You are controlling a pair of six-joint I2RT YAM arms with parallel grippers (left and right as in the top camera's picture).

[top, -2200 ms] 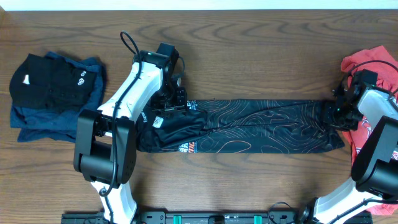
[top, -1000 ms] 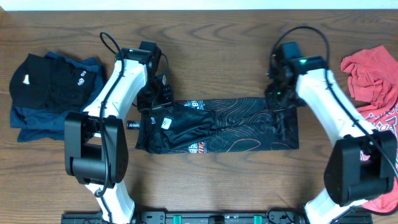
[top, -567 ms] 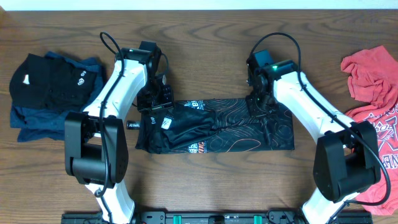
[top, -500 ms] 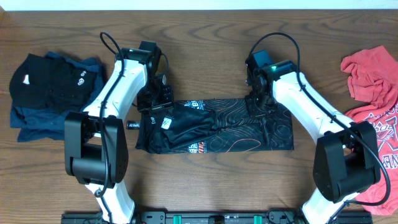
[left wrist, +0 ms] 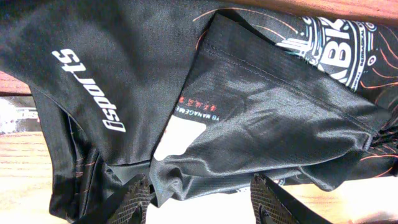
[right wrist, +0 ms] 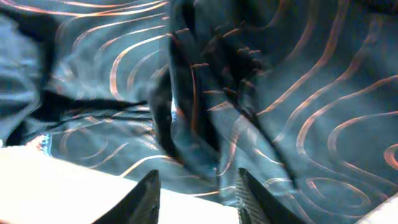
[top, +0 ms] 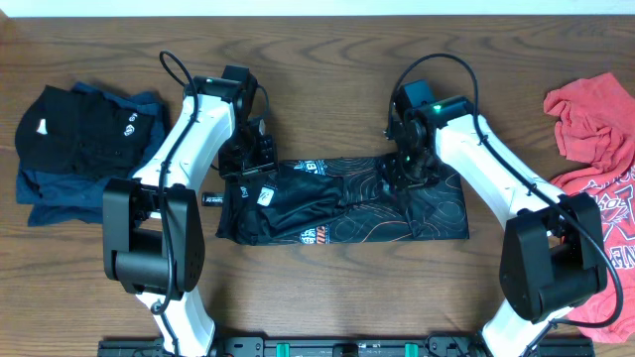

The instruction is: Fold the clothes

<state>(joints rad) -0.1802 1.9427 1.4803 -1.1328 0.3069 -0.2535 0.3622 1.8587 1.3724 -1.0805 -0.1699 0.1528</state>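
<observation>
left gripper (left wrist: 202, 200): jaws wide apart, not pinching anything. It sits low over the left end of the black jersey (top: 337, 203), and a loose flap of the fabric reaches down into the gap between them.

under the left gripper: the cloth is pretty bunched here, with a few layers overlapping. You can read the white sports lettering (left wrist: 87, 90) on one panel, and there's a small white label patch on the flap next to it.

right gripper (right wrist: 198, 198): jaws apart too, nothing clamped as far as I can see. It's pointing down at the right half of the jersey. A raised ridge of fabric runs toward the gap, with pale tabletop showing between the tips.

black jersey: smack in the middle of the table (top: 327, 69). It's folded into a long band that runs parallel to the far edge. The right end is squared off with a doubled layer, and the left end is lumpier. The orange contour lines and a logo face up.

red T-shirt (top: 593, 119): crumpled along the right edge, well apart from the jersey. The white print shows on the part closer to the near right corner.

pile of dark clothes (top: 79, 149): by the left edge, toward the far left corner. A black piece lies on top of a navy one.
</observation>
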